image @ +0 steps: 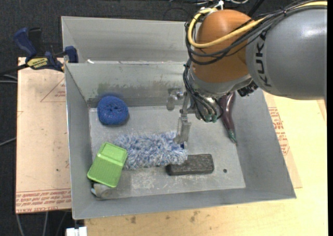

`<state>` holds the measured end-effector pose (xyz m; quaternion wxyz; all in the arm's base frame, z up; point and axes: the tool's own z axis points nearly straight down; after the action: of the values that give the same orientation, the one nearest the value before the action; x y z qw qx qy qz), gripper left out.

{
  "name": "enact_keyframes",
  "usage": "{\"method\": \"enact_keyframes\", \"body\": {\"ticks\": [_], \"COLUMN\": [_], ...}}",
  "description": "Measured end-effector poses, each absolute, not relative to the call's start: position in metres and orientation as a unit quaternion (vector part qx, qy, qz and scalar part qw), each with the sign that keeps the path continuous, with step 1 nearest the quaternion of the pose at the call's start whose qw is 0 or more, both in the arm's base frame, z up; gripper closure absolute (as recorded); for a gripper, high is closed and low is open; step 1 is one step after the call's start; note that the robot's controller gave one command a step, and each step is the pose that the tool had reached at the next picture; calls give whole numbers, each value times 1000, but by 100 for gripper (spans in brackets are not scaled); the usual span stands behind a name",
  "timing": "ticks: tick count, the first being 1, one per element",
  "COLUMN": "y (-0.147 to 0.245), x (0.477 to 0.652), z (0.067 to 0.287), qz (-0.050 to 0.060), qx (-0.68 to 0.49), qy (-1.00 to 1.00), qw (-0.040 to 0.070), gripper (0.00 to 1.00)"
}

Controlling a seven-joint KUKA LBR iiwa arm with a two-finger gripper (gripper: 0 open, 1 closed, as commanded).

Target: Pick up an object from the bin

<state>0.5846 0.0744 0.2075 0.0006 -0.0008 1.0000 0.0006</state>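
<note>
One grey scrap (101,192) peeks from under the green block (107,164), mostly hidden. Just right of the block lies a shaggy blue-and-white cloth (148,149). The gripper (182,139) is down at its end far from the block, open or clenched I cannot tell.

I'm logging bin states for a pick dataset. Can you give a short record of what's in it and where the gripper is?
bin: grey metal
fuzzy cloth: blue and white, mid-floor
gripper: low over the fuzzy cloth's right end; contact unclear
dark block: grey, flat, beside the cloth's right end
green block: lower left corner
blue round thing: upper left
purple thing: by right wall
</note>
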Motion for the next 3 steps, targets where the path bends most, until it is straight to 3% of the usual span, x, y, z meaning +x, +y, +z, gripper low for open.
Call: {"method": "enact_keyframes", "body": {"ticks": [1,2,3], "y": [76,83,83], "x": [575,562,562], "z": [170,70,70], "qz": [1,1,1], "qx": [-24,-44,-45], "qy": [1000,999,999], "qw": [5,0,0], "gripper": [0,100,100]}}
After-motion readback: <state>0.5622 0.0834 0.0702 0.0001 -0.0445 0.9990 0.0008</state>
